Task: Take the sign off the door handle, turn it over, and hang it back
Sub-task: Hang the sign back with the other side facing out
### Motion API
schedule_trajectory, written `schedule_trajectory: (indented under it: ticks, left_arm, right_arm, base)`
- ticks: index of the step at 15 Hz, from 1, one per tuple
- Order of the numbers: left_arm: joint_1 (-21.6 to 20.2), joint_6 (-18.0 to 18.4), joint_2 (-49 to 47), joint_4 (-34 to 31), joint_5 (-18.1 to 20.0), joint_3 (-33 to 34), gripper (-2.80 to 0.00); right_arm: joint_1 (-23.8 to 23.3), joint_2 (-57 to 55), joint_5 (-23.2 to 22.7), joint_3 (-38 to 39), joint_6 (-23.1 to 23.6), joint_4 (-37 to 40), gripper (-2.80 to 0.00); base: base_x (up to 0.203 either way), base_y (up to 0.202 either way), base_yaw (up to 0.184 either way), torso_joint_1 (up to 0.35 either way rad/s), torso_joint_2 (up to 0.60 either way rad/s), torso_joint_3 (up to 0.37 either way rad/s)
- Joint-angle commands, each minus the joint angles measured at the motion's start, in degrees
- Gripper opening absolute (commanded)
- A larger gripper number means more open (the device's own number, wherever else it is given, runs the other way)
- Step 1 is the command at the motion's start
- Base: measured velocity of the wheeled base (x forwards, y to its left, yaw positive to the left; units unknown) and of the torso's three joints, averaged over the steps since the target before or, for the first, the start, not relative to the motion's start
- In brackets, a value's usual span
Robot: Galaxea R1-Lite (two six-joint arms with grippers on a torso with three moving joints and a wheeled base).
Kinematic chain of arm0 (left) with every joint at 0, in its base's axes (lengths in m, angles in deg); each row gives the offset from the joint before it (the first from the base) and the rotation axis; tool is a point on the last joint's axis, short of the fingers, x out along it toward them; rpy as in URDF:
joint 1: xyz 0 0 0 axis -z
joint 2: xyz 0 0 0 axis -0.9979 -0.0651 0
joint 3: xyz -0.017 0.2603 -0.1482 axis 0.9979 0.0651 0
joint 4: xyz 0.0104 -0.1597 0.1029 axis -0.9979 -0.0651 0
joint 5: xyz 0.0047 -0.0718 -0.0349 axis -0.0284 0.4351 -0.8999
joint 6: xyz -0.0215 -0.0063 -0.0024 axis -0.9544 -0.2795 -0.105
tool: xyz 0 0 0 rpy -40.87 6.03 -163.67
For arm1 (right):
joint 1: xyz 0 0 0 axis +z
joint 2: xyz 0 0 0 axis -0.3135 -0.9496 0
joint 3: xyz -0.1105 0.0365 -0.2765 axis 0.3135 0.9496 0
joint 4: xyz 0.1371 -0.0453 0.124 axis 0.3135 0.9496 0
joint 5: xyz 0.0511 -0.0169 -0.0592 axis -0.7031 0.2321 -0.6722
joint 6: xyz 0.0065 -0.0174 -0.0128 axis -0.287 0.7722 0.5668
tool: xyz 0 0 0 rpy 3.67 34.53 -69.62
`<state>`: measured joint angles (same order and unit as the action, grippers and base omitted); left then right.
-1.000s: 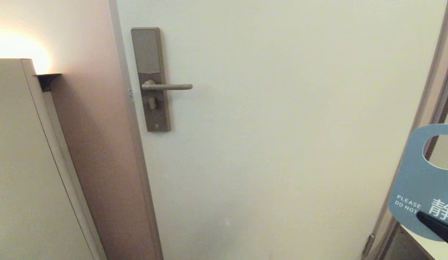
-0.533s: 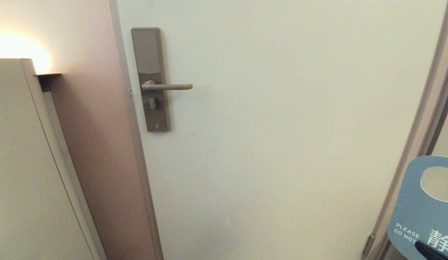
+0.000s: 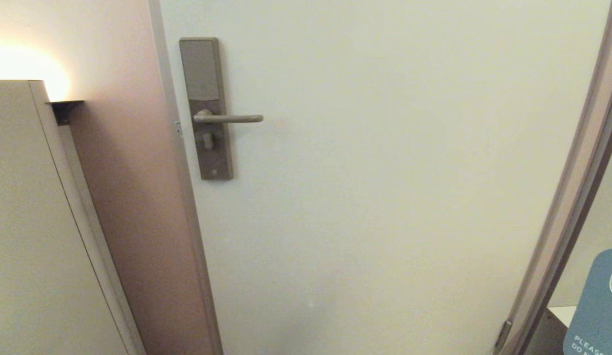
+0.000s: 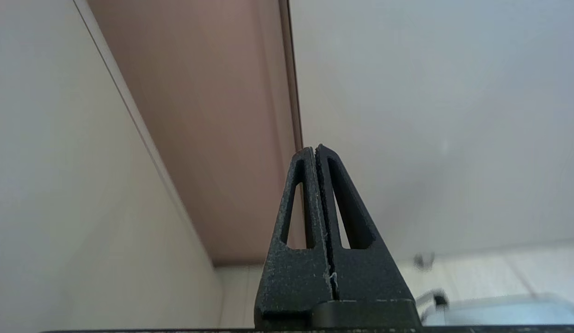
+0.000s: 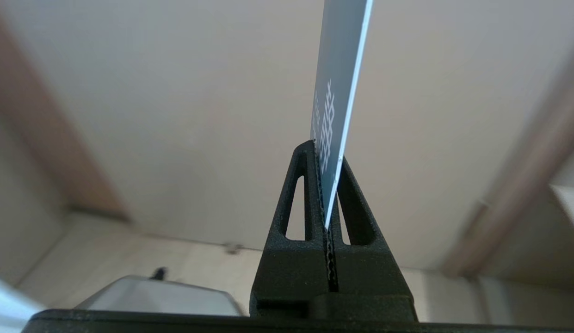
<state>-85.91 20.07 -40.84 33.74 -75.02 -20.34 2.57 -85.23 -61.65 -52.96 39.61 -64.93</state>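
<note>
Door handle [image 3: 228, 118]: slim horizontal metal lever, bare, projecting rightward from tall bronze-grey lock plate [image 3: 206, 107] near left edge of pale door [image 3: 384, 172]. Nothing hung on lever.

Sign [image 3: 595, 310]: off the handle, well apart from it, at lower right corner of head view beyond door frame [image 3: 567, 227]; blue face toward camera, part of round hole cut by picture edge, white lettering "PLEASE" just visible at bottom. Most of sign outside head view.

Right gripper [image 5: 327, 159]: jaws closed tight on lower edge of sign [image 5: 338, 83], seen edge-on in right wrist view; blue face with white lettering turned to one side, thin white edge toward the other; sign standing up from between the fingertips, slightly tilted. Gripper itself outside head view.

Left gripper [image 4: 314, 150]: jaws pressed fully together, holding nothing, pointed toward junction of door and pinkish wall [image 4: 212, 115]; outside head view.

Surroundings: cream cabinet panel [image 3: 34, 222] at left of head view, warm light glow [image 3: 24, 61] above it; pale floor [image 4: 490, 268] in left wrist view.
</note>
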Motion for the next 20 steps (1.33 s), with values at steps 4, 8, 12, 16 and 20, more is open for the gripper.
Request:
schedule_trajectory:
  ticks: [4,8,12,16,20]
  left_arm:
    - [-0.30,-3.42,11.23,0.17,-0.70,0.09,-2.80]
    - [-0.32,-3.42,11.23,0.17,-0.72,0.10,-2.80]
    - [-0.35,-3.42,11.23,0.17,-0.69,0.10,-2.80]
    - [-0.35,-3.42,11.23,0.17,-0.72,0.05,-2.80]
    - [-0.27,-3.42,11.23,0.17,-0.69,0.10,-2.80]
  right_arm:
    - [0.06,1.80,10.25,-0.08,-0.01,0.77,-2.80]
    - [0.06,1.80,15.19,-0.26,0.08,3.21,-2.80]
    - [1.78,1.78,15.24,-0.22,0.40,3.12,-2.80]
    - [9.23,1.65,17.93,1.34,1.00,0.25,-2.80]
    - [16.48,5.29,19.69,2.97,-0.07,-3.40,-2.80]
  base:
    - [0.000,0.000,0.000,0.000,0.00,0.000]
    - [0.000,0.000,0.000,0.000,0.00,0.000]
    - [0.000,0.000,0.000,0.000,0.00,0.000]
    - [0.000,0.000,0.000,0.000,0.00,0.000]
    - [0.000,0.000,0.000,0.000,0.00,0.000]
